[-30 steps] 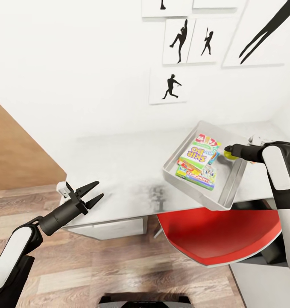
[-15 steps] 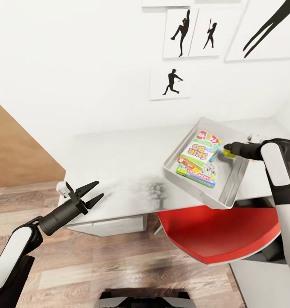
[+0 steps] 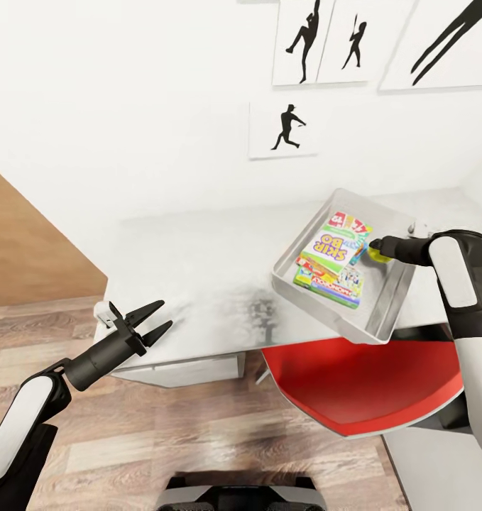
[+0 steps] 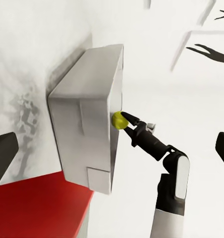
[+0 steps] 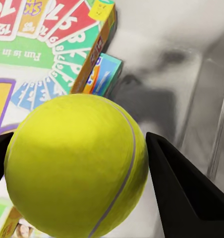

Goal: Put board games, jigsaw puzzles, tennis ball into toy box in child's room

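Edged slightly further over bin [image 3: 382,321]: right gripper [image 3: 377,250] clamping ball [image 3: 378,253], release pending. Games [image 3: 331,262] already inside; puzzles not discernible. Left gripper [image 3: 157,319] spread, empty.

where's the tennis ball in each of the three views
Head view: the tennis ball is at the right, held in the right gripper above the toy box.
Left wrist view: the ball is near the middle, at the gripper's tip beside the box's rim.
Right wrist view: the ball is large and close, between the fingers.
Shared landmark: the toy box.
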Motion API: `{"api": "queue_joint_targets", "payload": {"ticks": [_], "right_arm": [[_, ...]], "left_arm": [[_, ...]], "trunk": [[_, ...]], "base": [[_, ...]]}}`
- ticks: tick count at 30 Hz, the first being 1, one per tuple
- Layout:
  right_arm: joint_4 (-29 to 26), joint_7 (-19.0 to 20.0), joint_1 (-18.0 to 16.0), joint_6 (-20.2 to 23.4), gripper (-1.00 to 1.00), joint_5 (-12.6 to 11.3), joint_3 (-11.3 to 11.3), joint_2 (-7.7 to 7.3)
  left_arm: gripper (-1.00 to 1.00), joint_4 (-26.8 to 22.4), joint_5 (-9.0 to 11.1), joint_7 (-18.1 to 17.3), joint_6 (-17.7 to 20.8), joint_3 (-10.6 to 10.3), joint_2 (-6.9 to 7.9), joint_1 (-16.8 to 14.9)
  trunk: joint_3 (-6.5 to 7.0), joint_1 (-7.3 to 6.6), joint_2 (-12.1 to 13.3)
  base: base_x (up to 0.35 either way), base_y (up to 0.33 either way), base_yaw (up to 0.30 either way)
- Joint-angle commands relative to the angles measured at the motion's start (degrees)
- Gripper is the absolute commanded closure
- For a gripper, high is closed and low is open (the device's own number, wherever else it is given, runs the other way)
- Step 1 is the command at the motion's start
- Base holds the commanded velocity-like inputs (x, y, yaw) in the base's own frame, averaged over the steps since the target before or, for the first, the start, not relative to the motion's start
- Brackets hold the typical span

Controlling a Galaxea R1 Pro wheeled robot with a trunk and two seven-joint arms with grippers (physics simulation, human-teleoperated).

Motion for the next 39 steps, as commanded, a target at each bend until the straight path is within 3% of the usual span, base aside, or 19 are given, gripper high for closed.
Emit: {"api": "queue_joint_targets", "payload": {"ticks": [1, 15, 16, 39], "right_arm": [[-0.02, -0.57, -0.04, -0.06, 1.00, -0.65, 0.16, -0.04], [0.89, -0.85, 0.09, -4.59, 1.00, -0.02, 0.35, -0.04], [1.14, -0.86, 0.07, -4.70, -1.00, 0.10, 0.33, -0.05], [0.92, -0.91, -0.16, -5.41, -1.00, 0.89, 0.16, -0.05]], "left_arm": [[-1.00, 0.02, -0.18, -0.26, 0.24, 0.06, 0.02, -0.03], [-1.00, -0.01, -0.19, -0.27, 0.24, 0.06, -0.01, -0.03], [-1.00, 0.01, -0.19, -0.29, 0.24, 0.06, -0.01, -0.03], [-1.00, -0.01, -0.18, -0.36, 0.24, 0.06, 0.03, -0.03]], "trunk": [[-0.17, 0.03, -0.10], [-0.72, 0.03, -0.10], [-0.73, 0.03, -0.10], [-0.75, 0.03, -0.10]], "base": [[0.000, 0.000, 0.000], [0.000, 0.000, 0.000], [0.000, 0.000, 0.000], [0.000, 0.000, 0.000]]}}
